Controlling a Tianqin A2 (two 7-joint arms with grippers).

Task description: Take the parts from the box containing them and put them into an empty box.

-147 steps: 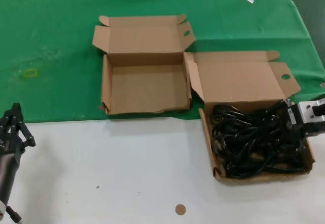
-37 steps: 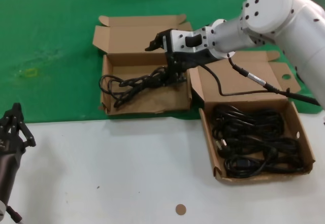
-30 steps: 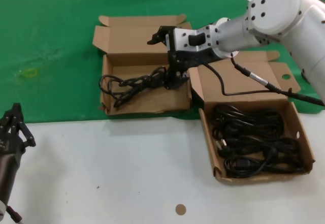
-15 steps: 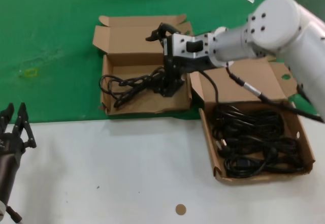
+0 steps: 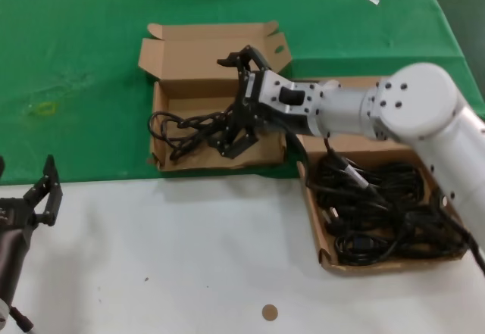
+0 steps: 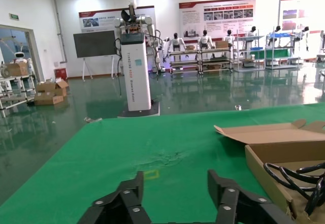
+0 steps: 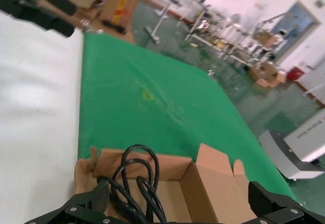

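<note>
Over the shallow box (image 5: 216,133) near the table's far edge, the right gripper (image 5: 241,103) hangs with fingers spread, a black cable bundle (image 5: 189,129) lying loose inside; the deeper box (image 5: 318,254) beside it holds more cables (image 5: 379,209); at the near left corner the left gripper (image 5: 38,201) waits open; both wrist views show a hall beyond.

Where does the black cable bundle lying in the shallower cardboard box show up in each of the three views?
Head view: cable bundle in the shallow box, left of centre, under the right gripper.
Left wrist view: cable loops at the right edge.
Right wrist view: loops at bottom centre.
Shared landmark: that box's cardboard wall.
</note>
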